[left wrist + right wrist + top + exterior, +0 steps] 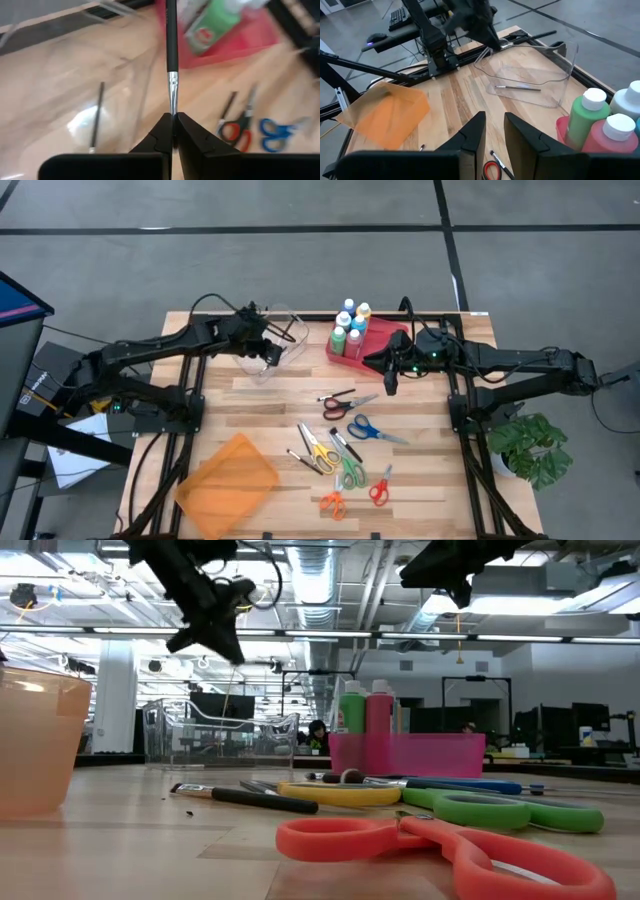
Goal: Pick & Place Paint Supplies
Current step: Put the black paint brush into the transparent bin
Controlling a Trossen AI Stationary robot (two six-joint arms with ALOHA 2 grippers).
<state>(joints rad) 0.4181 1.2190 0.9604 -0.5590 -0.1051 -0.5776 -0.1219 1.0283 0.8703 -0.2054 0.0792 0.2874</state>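
Over the clear bin (272,340), the left claw (268,356) is held pinched shut on a thin paintbrush (172,55), gripped near its bristle end so that the dark handle juts straight out ahead of the fingers (159,132). Below that claw, inside the bin, a second brush (518,88) is seen lying flat, which suggests the bin is where brushes are being collected and the held one is poised for release there.

Just beyond the right claw (389,383), the paint bottles (351,327) are stood upright, packed together in the red tray (388,340); the green (581,120) and pink (609,136) ones are nearest it. That claw is raised above the bench (420,480) with its fingers slightly parted and nothing between them, apparently waiting beside the tray.

Nearer the bench's front, well apart from both claws, scissors (375,429) and an orange tray (227,483) are left lying.
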